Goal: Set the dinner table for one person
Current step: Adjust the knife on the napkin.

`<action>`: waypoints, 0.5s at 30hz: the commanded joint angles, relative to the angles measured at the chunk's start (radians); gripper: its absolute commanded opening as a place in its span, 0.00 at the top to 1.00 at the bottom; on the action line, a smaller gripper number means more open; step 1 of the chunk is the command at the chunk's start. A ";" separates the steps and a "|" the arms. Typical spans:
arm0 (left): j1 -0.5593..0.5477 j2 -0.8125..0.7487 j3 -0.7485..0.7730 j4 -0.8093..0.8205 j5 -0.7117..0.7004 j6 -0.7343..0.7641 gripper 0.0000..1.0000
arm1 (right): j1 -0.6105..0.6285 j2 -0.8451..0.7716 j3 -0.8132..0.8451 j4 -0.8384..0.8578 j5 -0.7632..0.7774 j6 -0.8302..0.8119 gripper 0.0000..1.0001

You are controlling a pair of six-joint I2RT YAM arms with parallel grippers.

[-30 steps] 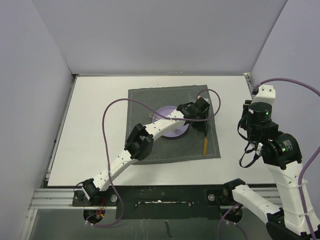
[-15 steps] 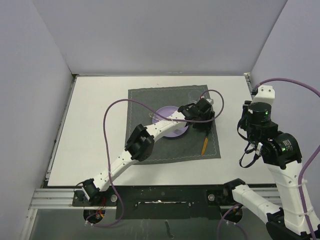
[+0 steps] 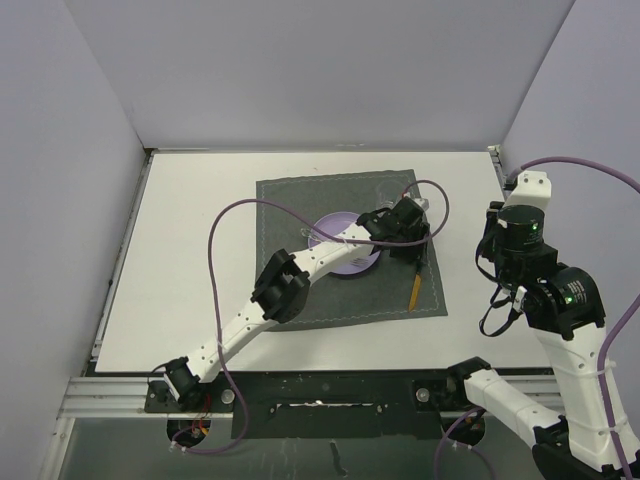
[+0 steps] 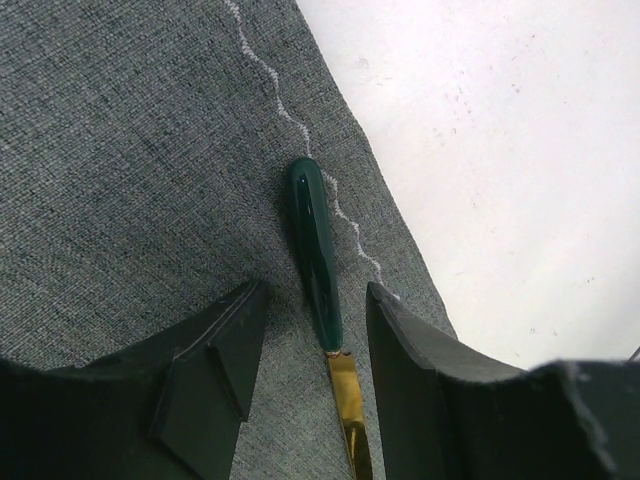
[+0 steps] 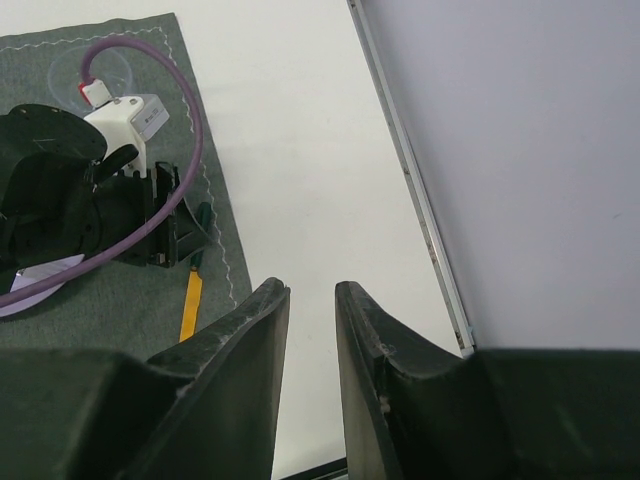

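White surface (image 3: 180, 260) spreads out under and around the grey placemat (image 3: 300, 200). At the placemat's right edge the left claw (image 4: 314, 295) stands parted astride a green-handled knife (image 4: 312, 230); the right claw (image 5: 311, 290), narrowly parted and empty, hangs off the placemat's right.

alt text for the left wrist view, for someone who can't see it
A green-handled gold utensil lies on the grey placemat near its stitched edge, between the left arm's two open dark fingers. Bare white dinner table fills the upper right.
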 commanded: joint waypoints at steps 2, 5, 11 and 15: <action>-0.026 0.038 -0.133 -0.158 -0.060 0.042 0.56 | 0.009 -0.011 0.035 0.018 0.025 -0.006 0.72; -0.027 0.002 -0.191 -0.153 -0.074 0.036 0.55 | 0.009 -0.012 0.034 0.014 0.030 -0.005 0.72; -0.034 -0.101 -0.344 -0.073 -0.106 0.027 0.53 | 0.008 -0.012 0.038 0.000 0.029 0.001 0.72; -0.034 -0.148 -0.368 -0.056 -0.125 0.037 0.51 | 0.008 -0.010 0.043 -0.005 0.026 0.005 0.73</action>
